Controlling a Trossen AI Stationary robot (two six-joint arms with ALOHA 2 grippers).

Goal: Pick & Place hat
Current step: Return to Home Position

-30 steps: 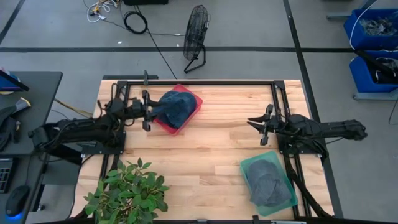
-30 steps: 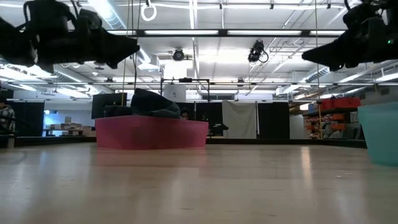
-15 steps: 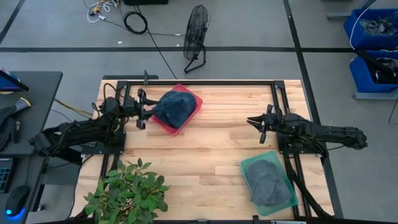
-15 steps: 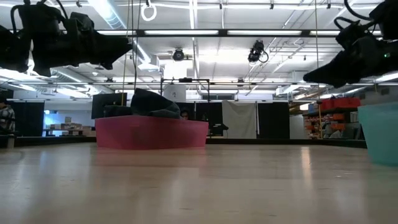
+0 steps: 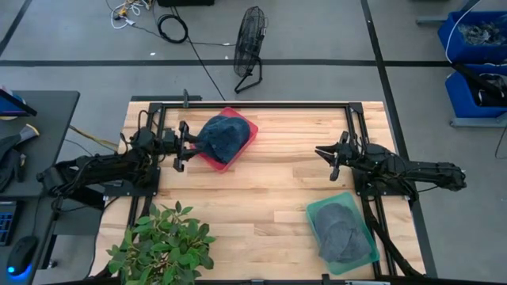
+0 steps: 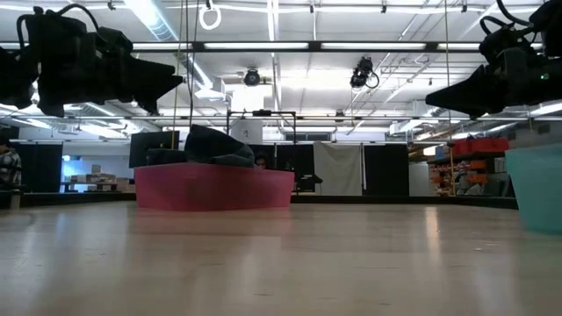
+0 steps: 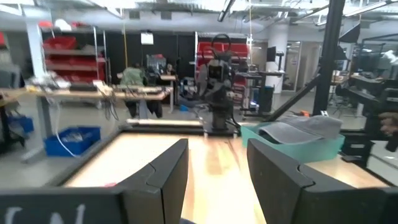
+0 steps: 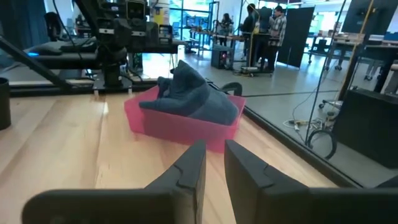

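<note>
A dark blue hat (image 5: 221,136) lies heaped in a red bin (image 5: 249,134) at the table's far left; it also shows in the right wrist view (image 8: 193,93) and the low view (image 6: 215,145). My left gripper (image 5: 181,146) hovers open just left of the bin, above the table and clear of the hat; it also shows in its own wrist view (image 7: 217,168). My right gripper (image 5: 321,156) waits at the table's right, pointing toward the red bin. Its wrist view shows only a narrow gap between its fingers (image 8: 214,162), with nothing between them.
A teal bin (image 5: 317,207) holding a grey hat (image 5: 341,233) stands at the near right; it also shows in the left wrist view (image 7: 292,142). A potted plant (image 5: 162,245) stands at the near left corner. Black frame rails (image 5: 253,104) border the table.
My left gripper has drawn back a little from the red bin toward the table's left edge, still open. The hat has stayed in the bin.
</note>
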